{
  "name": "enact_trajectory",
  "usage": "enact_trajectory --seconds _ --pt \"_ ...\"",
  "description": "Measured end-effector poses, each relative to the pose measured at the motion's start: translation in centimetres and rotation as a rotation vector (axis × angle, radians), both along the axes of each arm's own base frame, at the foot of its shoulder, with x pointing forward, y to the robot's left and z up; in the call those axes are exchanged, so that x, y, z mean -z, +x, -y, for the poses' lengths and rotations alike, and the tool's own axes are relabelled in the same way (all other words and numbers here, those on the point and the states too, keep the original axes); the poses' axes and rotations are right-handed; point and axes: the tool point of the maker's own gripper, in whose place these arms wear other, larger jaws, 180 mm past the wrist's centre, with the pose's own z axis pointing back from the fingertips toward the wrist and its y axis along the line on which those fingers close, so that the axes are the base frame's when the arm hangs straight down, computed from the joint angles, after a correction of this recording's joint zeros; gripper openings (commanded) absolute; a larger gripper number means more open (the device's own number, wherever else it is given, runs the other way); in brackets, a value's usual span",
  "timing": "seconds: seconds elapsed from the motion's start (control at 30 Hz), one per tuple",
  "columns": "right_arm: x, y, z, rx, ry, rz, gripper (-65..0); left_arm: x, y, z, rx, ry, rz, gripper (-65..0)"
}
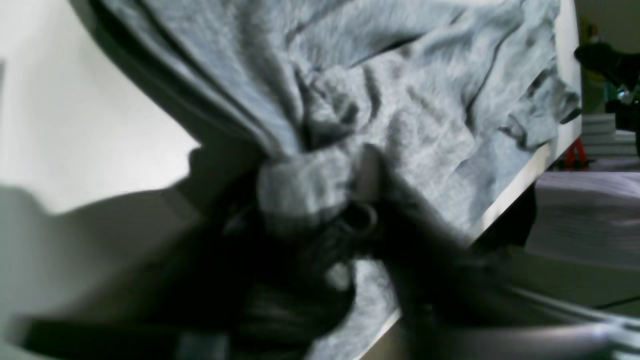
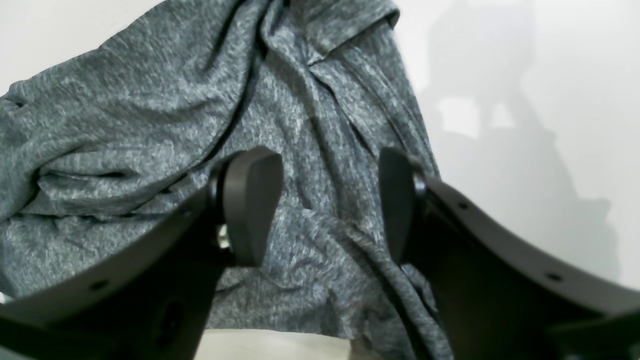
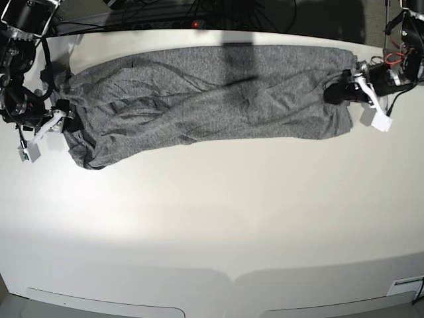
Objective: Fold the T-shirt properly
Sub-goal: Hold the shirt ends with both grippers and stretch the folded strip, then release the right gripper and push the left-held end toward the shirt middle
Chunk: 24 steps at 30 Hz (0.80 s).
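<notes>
Left end effector clamped on rumpled, speckled heather-grey T-shirt; right end effector apart.

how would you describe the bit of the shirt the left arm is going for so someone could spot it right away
Start from the white table and the grey T-shirt stretched in a long band across its far side. Follow the band to its end beside the left gripper, at the table's edge. There the cloth is a bunched wad between the fingers, while the rest lies in loose wrinkles.
</notes>
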Motion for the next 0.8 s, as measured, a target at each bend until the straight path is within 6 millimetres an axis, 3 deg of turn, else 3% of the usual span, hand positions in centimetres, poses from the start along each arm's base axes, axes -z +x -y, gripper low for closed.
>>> enact_trajectory --seconds 0.1,0.2,0.4,0.53,0.8 --pt "0.0 0.0 0.0 0.000 0.000 0.000 -30.3 0.0 -0.1 -0.3 0.007 0.008 -0.002 -65.0" --pt "0.0 0.0 0.0 0.000 0.000 0.000 -30.4 -0.2 -0.1 -1.9 0.014 0.048 -0.002 -65.0" --pt "-0.8 1.0 -0.4 0.006 0.034 0.065 -30.5 -0.6 0.9 -8.3 0.038 0.288 0.061 -65.0" --pt "-1.4 1.4 -1.4 0.002 0.098 0.102 -30.5 -0.9 1.4 -11.2 0.040 0.407 0.079 -65.0" --pt "-0.6 1.3 -3.0 0.006 0.144 0.096 -30.5 -1.8 1.3 -19.1 -0.030 0.695 -0.011 -65.0"
